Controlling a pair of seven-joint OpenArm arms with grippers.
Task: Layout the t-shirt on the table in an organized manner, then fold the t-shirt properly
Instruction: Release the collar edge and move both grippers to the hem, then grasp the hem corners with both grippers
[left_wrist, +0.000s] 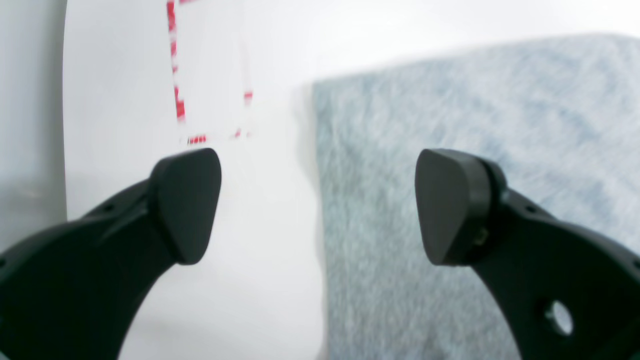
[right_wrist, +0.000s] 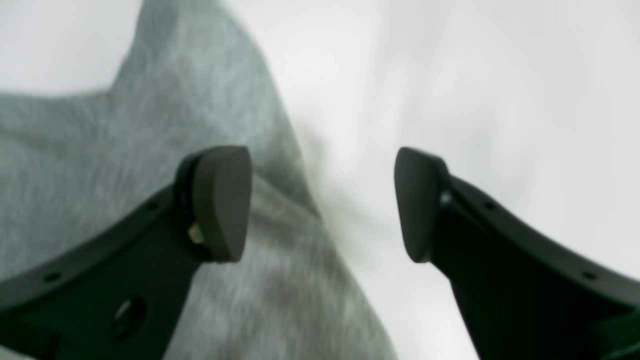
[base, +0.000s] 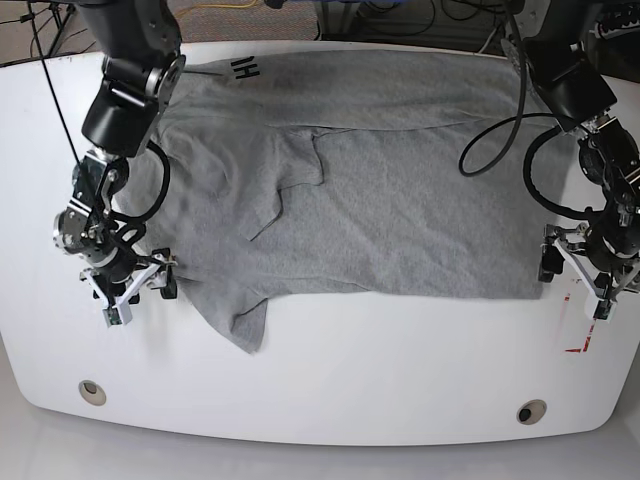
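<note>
Lying spread across the table (base: 320, 390), the tee (base: 400, 200) has one sleeve folded in. L gripper (left_wrist: 318, 205) spread wide, straddling its edge by the red mark (left_wrist: 175, 75). R gripper (right_wrist: 322, 202) also spread, nothing pinched, at the opposite edge.

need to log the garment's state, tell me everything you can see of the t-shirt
The t-shirt is heather-grey knit, cotton by the look of it, spread across the white table but not flat. One side is folded over the body, its sleeve lying in the middle, and another sleeve points toward the near edge. Black lettering peeks out at the far edge. The open left tool and right tool flank its sides, gripping nothing.
</note>
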